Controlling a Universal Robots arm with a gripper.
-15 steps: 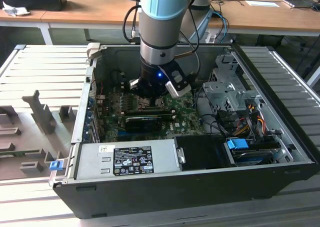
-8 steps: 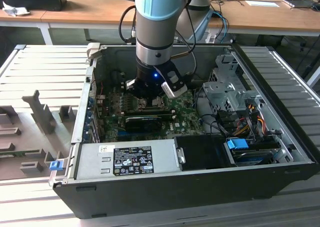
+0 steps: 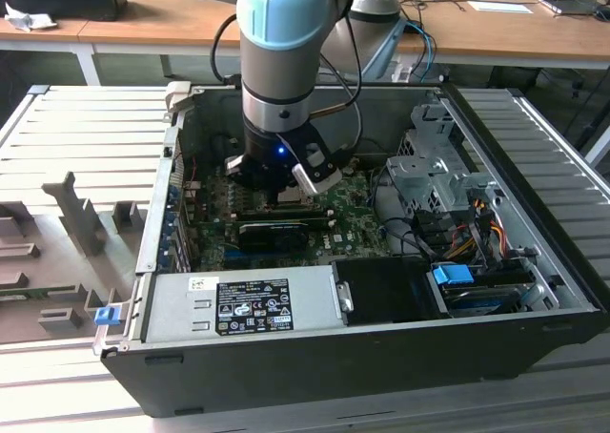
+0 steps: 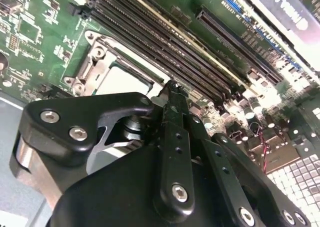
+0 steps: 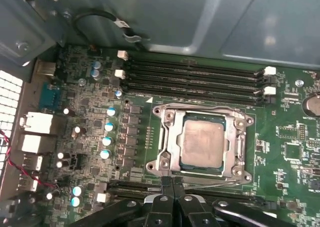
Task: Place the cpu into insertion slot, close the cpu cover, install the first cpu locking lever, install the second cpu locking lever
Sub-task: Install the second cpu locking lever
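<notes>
Chip under its metal frame, hand at the edge

The chip [image 5: 201, 145] lies beneath the frame [image 5: 169, 148]; the hand's [image 5: 172, 184] fingertips, seemingly pressed together, meet its edge.

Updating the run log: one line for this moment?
chip: seated in socket | cover: closed | pincer: shut, empty, at socket edge

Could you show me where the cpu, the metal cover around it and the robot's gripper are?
cpu [image 5: 202, 145], first wrist view, middle of its pale metal face.
cpu cover [image 5: 167, 137], first wrist view, on the frame's side bar.
gripper [image 5: 172, 183], first wrist view, at the tips of the jaws, pressed together.
</notes>
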